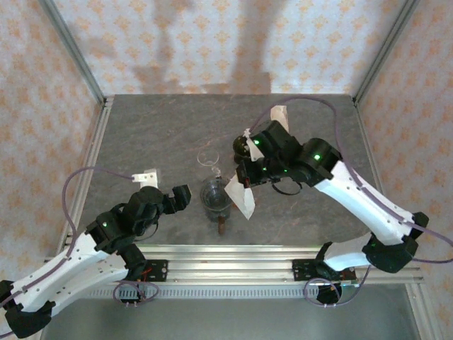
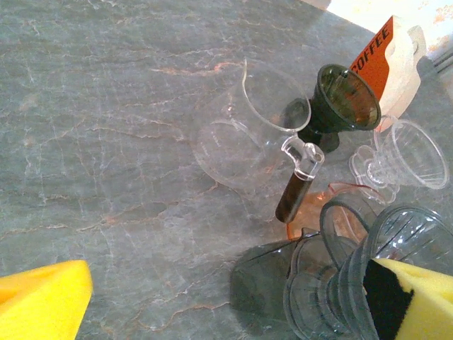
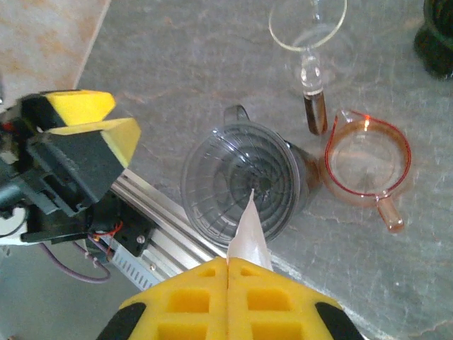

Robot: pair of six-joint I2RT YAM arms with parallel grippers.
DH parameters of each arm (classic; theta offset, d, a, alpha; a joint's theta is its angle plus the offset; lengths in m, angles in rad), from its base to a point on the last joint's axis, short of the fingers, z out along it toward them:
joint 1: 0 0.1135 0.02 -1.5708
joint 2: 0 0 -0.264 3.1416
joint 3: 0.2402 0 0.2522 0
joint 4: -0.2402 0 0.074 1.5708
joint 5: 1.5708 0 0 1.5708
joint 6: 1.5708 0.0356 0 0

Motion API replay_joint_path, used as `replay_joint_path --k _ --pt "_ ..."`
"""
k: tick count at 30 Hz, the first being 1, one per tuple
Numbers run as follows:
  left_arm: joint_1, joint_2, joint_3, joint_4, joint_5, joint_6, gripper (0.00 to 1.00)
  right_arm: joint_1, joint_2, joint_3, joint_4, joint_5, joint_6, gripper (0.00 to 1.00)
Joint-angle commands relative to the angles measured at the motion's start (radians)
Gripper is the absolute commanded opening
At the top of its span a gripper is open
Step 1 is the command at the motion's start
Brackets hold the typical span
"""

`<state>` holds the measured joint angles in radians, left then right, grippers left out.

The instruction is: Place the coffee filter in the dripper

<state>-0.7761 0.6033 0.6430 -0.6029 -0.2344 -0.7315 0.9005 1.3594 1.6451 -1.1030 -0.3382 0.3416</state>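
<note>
The coffee filter (image 3: 249, 228) is a white paper cone pinched between the yellow fingers of my right gripper (image 3: 228, 266), which is shut on it. Its tip hangs over the open mouth of the grey clear dripper (image 3: 237, 180). From above, the filter (image 1: 241, 198) slants down from the right gripper (image 1: 245, 177) at the right rim of the dripper (image 1: 214, 199). My left gripper (image 1: 182, 200) stands open just left of the dripper, holding nothing. In the left wrist view the left gripper (image 2: 226, 304) is wide open and the dripper (image 2: 333, 283) sits against its right finger (image 2: 414, 301).
A glass carafe (image 1: 209, 159) with a brown handle stands behind the dripper. A red-rimmed measuring cup (image 3: 368, 163) sits close beside it. A dark funnel dripper (image 2: 347, 99), a small clear dripper (image 2: 410, 152) and a coffee bag (image 2: 389, 57) lie farther back. The metal rail (image 1: 233, 265) borders the near edge.
</note>
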Motion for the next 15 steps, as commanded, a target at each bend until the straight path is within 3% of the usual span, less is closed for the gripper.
replay_joint_path --k 1,15 --pt "0.007 0.009 0.032 -0.027 0.020 0.015 1.00 0.009 0.025 0.055 -0.037 -0.005 0.036 0.00" --pt "0.007 0.028 0.043 0.011 0.065 0.022 1.00 0.021 0.190 0.204 -0.081 0.019 0.056 0.00"
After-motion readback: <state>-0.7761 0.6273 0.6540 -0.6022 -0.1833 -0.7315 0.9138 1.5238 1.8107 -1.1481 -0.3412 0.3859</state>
